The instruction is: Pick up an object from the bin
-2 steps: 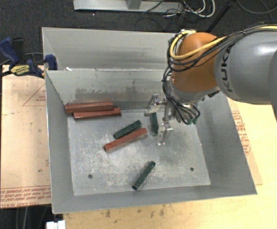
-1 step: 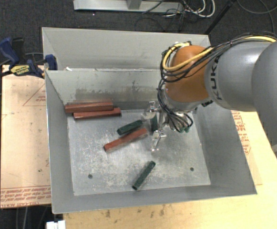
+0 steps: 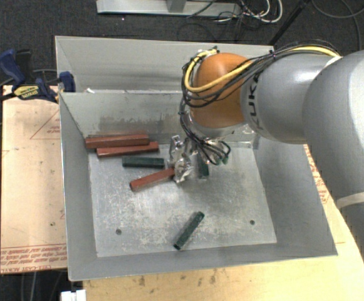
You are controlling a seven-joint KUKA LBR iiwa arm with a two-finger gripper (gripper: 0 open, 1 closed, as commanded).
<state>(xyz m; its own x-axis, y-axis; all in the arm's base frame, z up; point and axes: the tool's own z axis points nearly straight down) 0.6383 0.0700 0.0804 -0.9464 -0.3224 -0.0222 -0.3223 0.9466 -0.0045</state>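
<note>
Arm claw at red stick end; grn stick adj, red pair behind.

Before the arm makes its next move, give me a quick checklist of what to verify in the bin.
1. gripper sits at the right end of the tilted red-brown bar: ok.
2. That bar actually gripped: cannot tell.
3. upper dark green bar, lying close beside the tilted one, out of the gripper's way: cannot tell.
4. pair of red-brown bars near the back-left wall, apart from the gripper: ok.
5. front dark green bar, alone and apart from the gripper: ok.
</note>
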